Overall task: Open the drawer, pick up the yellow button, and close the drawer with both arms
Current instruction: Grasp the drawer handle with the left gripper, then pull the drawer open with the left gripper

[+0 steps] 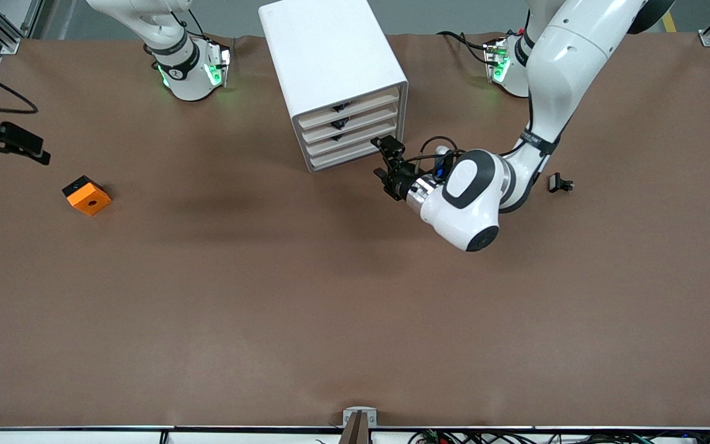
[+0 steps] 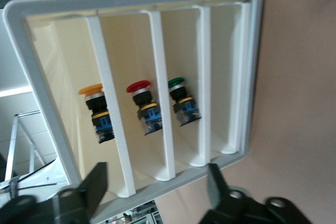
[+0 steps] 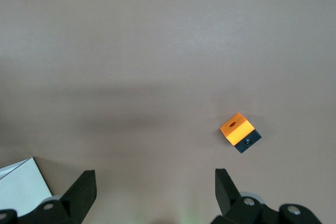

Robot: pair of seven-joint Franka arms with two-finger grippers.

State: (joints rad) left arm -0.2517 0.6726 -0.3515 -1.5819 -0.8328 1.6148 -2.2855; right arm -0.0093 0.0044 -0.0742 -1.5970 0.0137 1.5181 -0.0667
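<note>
The cabinet stands mid-table near the bases, its four drawers all pushed in; the left wrist view shows three buttons, one at each of three levels, and the yellow-capped button is at the top drawer, with red and green ones below it; the left gripper hangs just in front of the lower drawers at the corner toward the left arm's end, fingers spread apart and holding nothing; the right arm waits, the right gripper over the table's right-arm end near an orange block, spread wide and empty; a black part lies beside the left arm
</note>
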